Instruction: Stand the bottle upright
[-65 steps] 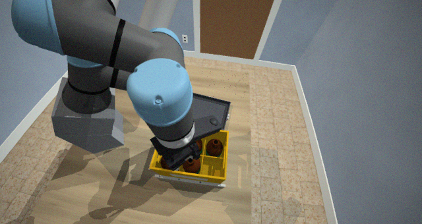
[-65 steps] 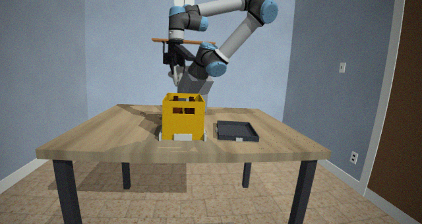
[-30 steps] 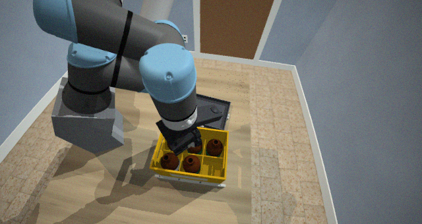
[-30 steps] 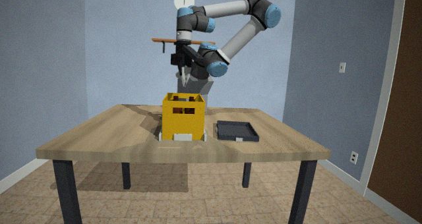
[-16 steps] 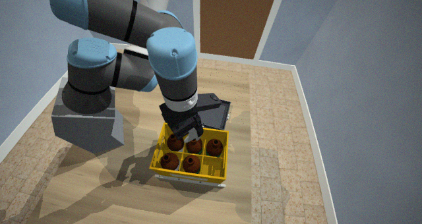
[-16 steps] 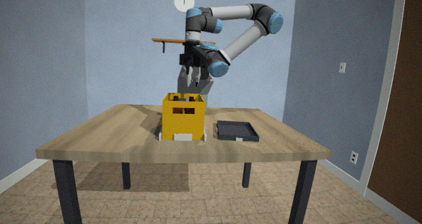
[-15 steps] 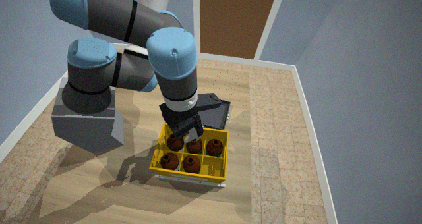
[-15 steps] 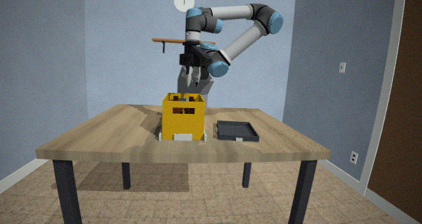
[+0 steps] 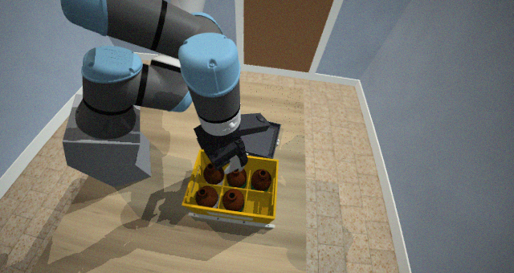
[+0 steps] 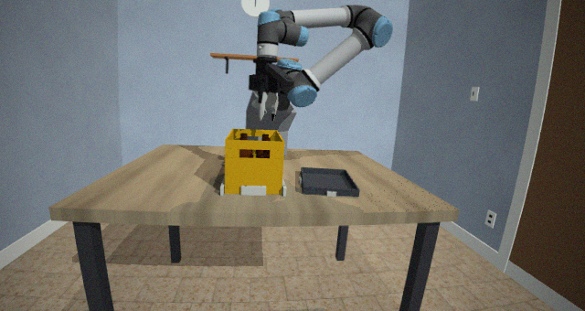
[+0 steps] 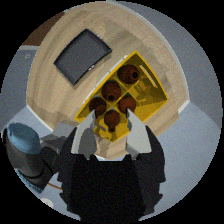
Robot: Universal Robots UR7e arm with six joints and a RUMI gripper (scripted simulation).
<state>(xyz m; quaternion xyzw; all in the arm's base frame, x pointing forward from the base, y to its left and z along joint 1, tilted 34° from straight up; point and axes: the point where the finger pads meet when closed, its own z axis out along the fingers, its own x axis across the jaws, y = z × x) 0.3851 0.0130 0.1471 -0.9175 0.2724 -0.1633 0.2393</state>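
The yellow crate [image 9: 263, 218] [image 10: 253, 174] [image 11: 155, 95] stands on the table and holds several brown bottles. In the top view, the back row holds a left bottle [image 9: 214, 176], a middle bottle [image 9: 237, 181] and a right bottle [image 9: 261, 181]. The front row holds a left bottle [image 9: 207, 198] and a middle bottle [image 9: 233, 201]; its right compartment is empty. Which neck differs I cannot tell. My gripper [image 10: 268, 117] [image 11: 111, 109] is partly open and empty, pointing down above the crate. The dark tray [image 9: 263, 141] [image 10: 326, 181] [image 11: 82, 57] is empty.
The tray lies beside the crate's back side in the top view, with a narrow gap between them. The crate's walls and yellow dividers [image 9: 249, 181] stand around the bottles. The arm's grey base [image 9: 102, 156] is left of the crate.
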